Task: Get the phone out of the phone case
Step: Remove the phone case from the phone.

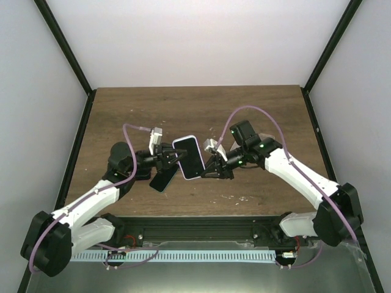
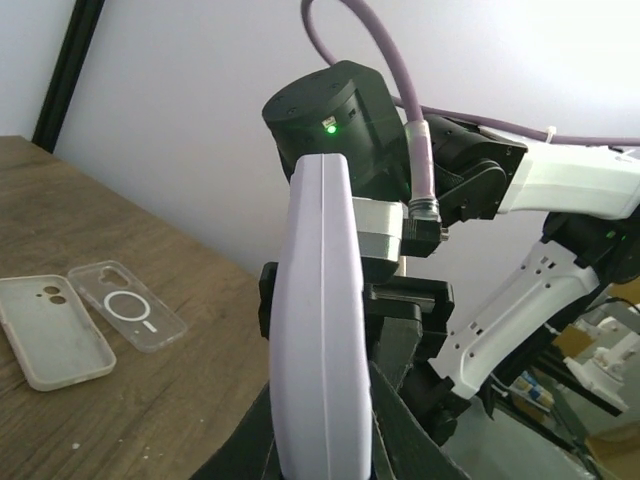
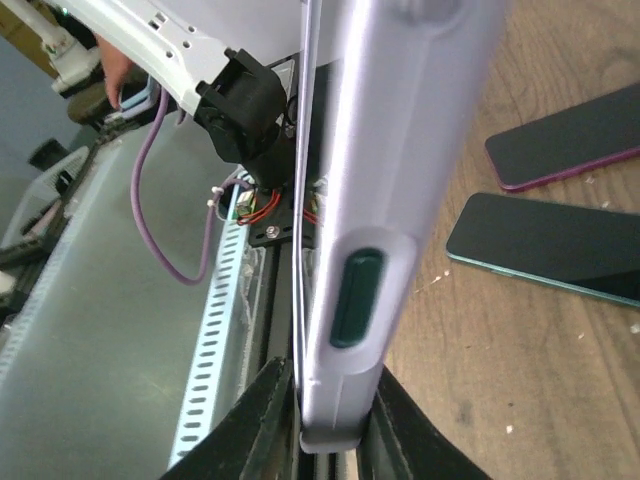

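The phone in its lavender case (image 1: 189, 157) is held up off the wooden table (image 1: 256, 116) between both grippers, screen up in the top view. My left gripper (image 1: 171, 160) is shut on its left end. My right gripper (image 1: 211, 165) is shut on its right end. In the left wrist view the case's rounded lavender edge (image 2: 322, 330) stands upright between the left gripper's (image 2: 322, 440) dark fingers. In the right wrist view the case side with a dark green button (image 3: 358, 297) sits clamped in the right gripper (image 3: 335, 425). A thin gap shows along the screen edge.
A dark phone (image 1: 162, 180) lies on the table under the left gripper. The right wrist view shows two bare phones on the table, one purple-edged (image 3: 565, 150) and one teal-edged (image 3: 545, 245). The left wrist view shows an opaque empty case (image 2: 55, 343) and a clear one (image 2: 127, 305).
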Controlling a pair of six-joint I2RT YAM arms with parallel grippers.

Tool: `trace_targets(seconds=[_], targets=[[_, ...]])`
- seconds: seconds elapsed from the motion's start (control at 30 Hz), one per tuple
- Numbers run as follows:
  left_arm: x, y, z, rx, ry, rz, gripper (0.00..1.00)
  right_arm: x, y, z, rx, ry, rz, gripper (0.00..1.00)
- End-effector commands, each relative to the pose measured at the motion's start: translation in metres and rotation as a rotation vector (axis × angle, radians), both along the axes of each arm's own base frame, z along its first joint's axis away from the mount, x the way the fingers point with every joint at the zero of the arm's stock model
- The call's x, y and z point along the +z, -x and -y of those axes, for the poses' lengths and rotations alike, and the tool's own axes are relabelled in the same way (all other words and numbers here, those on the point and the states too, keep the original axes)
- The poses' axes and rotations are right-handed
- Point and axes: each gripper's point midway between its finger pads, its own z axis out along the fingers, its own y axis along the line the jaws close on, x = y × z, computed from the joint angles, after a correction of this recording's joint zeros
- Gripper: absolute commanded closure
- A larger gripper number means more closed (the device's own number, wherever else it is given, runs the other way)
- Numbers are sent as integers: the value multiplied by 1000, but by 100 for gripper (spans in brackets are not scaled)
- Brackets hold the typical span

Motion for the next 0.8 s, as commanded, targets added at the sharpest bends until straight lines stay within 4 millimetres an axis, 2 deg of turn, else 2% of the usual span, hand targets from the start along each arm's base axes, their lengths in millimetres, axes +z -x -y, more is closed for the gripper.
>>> trace_targets(seconds=[0.0,0.2,0.53,0.77], targets=[[20,5,3,-56,27,25,100,31,5,4,45,-69,197,78],[25,10,6,-110,49,7,100,40,16,8,97,-102,256,76],[26,11,7,-140,61,-35,100,38,26,9,164,-107,358,79],[34,15,10,-201,96,-91,100,34,17,5,179,-70,503,79]])
